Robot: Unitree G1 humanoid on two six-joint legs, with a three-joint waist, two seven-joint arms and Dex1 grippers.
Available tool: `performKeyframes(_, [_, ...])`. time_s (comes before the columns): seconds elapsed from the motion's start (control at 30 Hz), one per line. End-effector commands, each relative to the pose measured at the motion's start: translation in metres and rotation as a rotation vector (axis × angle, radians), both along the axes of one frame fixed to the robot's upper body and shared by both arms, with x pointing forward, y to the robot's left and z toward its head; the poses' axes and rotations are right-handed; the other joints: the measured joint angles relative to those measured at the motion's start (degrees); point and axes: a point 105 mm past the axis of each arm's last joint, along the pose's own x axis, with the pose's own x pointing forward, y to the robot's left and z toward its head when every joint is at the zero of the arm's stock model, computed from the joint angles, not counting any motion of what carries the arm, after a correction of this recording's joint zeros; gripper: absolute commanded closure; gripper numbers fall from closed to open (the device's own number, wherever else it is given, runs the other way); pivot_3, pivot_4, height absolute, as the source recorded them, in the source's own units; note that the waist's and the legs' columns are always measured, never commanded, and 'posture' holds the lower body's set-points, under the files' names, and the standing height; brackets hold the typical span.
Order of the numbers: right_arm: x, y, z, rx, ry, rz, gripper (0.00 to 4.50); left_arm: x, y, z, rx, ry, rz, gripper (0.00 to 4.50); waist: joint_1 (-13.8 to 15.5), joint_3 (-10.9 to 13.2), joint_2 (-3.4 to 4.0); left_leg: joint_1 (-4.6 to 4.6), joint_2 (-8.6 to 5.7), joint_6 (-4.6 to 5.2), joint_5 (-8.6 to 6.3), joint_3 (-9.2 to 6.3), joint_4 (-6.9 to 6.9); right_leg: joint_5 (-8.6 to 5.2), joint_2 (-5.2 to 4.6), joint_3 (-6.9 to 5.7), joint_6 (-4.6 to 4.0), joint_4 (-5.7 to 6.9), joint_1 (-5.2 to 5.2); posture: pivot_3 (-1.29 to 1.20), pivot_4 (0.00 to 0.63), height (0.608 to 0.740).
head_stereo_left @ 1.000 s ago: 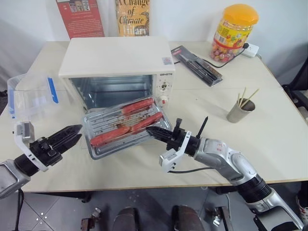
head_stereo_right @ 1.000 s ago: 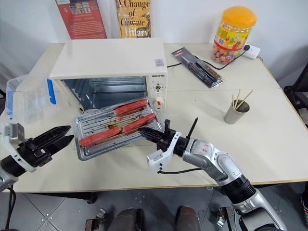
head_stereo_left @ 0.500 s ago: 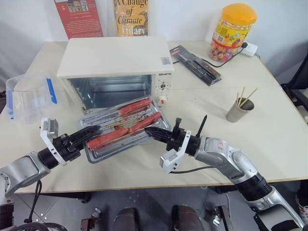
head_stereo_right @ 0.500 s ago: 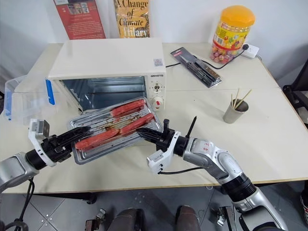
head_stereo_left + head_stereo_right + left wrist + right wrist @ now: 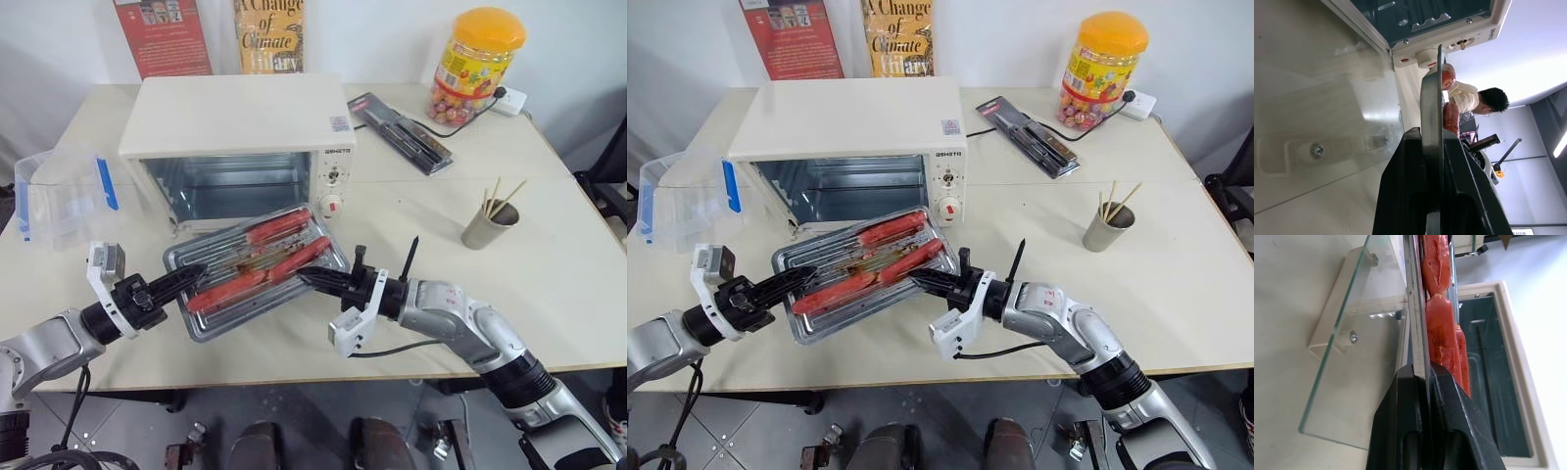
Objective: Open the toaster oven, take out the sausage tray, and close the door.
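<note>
Left eye view showed the sausage tray (image 5: 257, 270) held above the bench (image 5: 549, 245), just in front of the toaster oven (image 5: 240, 147), whose door (image 5: 1356, 328) lay folded down flat beneath it. The left gripper (image 5: 192, 277) had its jaws closed on the tray's left rim, and the right gripper (image 5: 312, 279) had its jaws pinched shut on the right rim. Both wrist views showed the thin metal edge clamped between black fingers (image 5: 1400, 196), red sausages (image 5: 1442, 328) lying along it.
</note>
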Motion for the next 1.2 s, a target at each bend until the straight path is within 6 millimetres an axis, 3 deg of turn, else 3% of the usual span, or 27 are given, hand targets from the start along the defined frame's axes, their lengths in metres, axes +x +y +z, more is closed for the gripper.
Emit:
performKeyframes(0.03, [-0.001, 0.0, 0.035, 0.108, -0.053, 0.009, 3.56, 0.002, 0.001, -0.004, 0.03, 0.016, 0.015, 4.5, 0.0, 0.0, 0.0, 0.0, 0.01, 0.0, 0.0, 0.0, 0.01, 0.0, 0.0, -0.01, 0.0, 0.0, 0.0, 0.0, 0.15, 0.74])
performKeyframes(0.37, [-0.011, 0.0, 0.037, 0.11, 0.07, 0.068, 0.11, 0.006, 0.0, -0.012, -0.02, 0.049, 0.037, 4.5, 0.0, 0.0, 0.0, 0.0, 0.0, 0.0, 0.0, 0.01, 0.0, 0.0, 0.0, 0.0, 0.0, -0.01, 0.0, 0.0, 0.15, 0.74])
performKeyframes(0.77, [-0.011, -0.008, 0.044, 0.119, 0.158, 0.042, 0.03, 0.005, -0.011, -0.02, -0.123, 0.109, 0.057, 4.5, 0.0, 0.0, 0.0, 0.0, 0.0, 0.01, -0.01, 0.0, 0.01, 0.0, -0.01, 0.01, 0.0, 0.0, 0.01, 0.0, 0.15, 0.74])
performKeyframes(0.97, [-0.014, -0.023, 0.037, 0.105, 0.381, 0.029, 0.03, -0.004, -0.01, -0.024, -0.143, 0.103, 0.096, 4.5, 0.1, 0.0, 0.0, 0.0, -0.01, 0.04, -0.02, 0.0, 0.02, 0.0, -0.01, 0.01, 0.0, -0.02, 0.03, 0.0, 0.15, 0.74])
performKeyframes(1.1, [-0.022, -0.039, 0.032, 0.105, 0.627, 0.044, 0.03, -0.015, -0.001, -0.024, -0.156, 0.082, 0.168, 4.5, 0.1, 0.0, 0.01, 0.0, 0.0, 0.05, -0.03, 0.01, -0.01, 0.0, -0.01, 0.01, 0.0, -0.07, 0.03, 0.0, 0.15, 0.74])
performKeyframes(1.2, [-0.025, -0.048, 0.032, 0.085, 0.678, 0.046, 0.03, -0.02, 0.004, -0.026, -0.152, 0.085, 0.203, 4.5, 0.2, 0.0, 0.0, 0.01, 0.0, 0.07, -0.04, 0.01, 0.01, 0.0, -0.01, 0.0, 0.0, -0.1, 0.07, 0.0, 0.15, 0.74])
